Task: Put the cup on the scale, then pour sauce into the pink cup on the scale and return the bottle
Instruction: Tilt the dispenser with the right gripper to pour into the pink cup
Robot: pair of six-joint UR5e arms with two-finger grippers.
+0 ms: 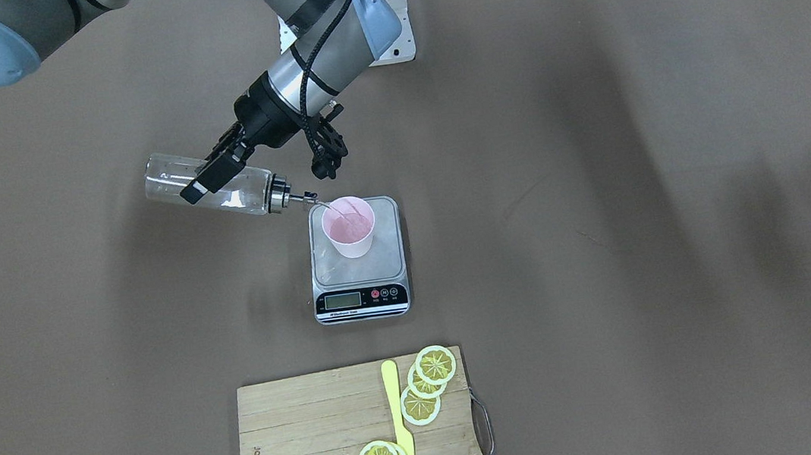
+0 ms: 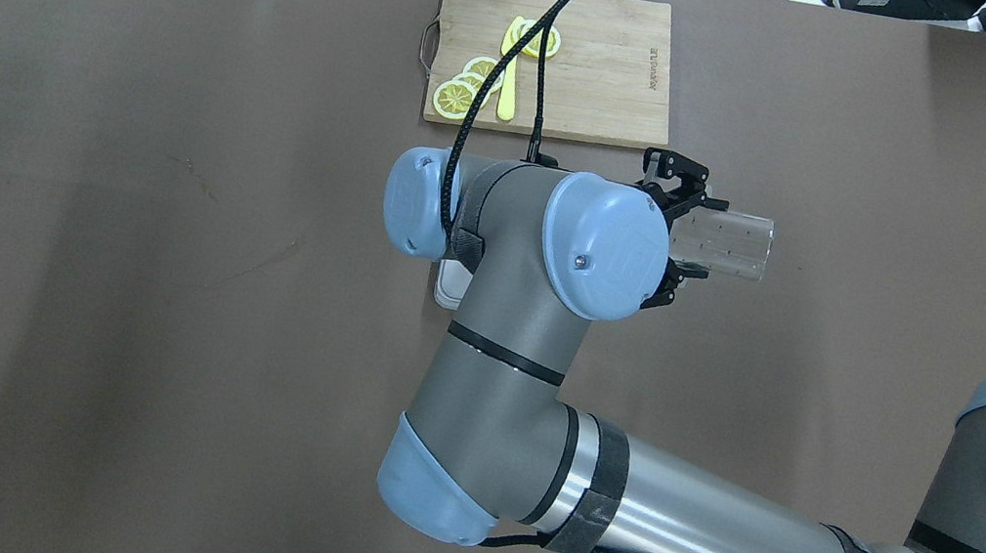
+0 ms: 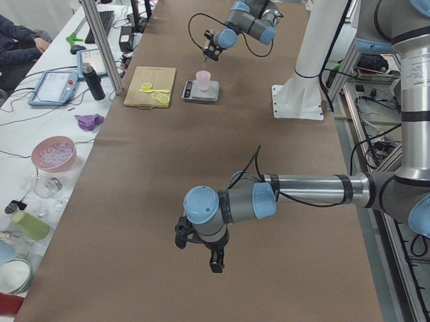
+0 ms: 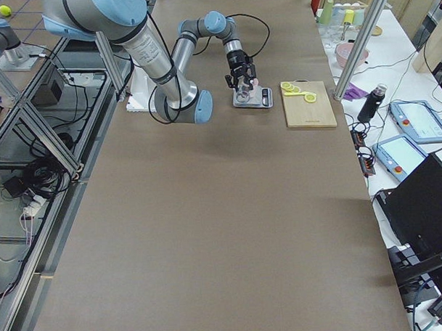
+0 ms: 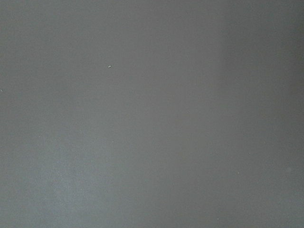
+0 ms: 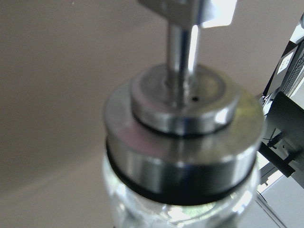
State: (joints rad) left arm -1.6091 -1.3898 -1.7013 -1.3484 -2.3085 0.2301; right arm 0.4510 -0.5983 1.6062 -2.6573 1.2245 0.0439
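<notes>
While the right end effector [image 1: 213, 177] clamped the bottle [image 1: 249, 193] nearly horizontal, spout just beyond it beside the rim of the cup [image 1: 350, 228] on the scale [image 1: 388, 260], a thin stream of sauce [image 1: 327, 206] fell into the cup. Far off, the left end effector [image 3: 197, 251] hung over the desk [image 3: 127, 200]; grip state: couldn't tell.

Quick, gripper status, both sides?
Left gripper: cannot tell; it shows only in the side view.
Right gripper: closed on the bottle, tipped toward the cup.
</notes>
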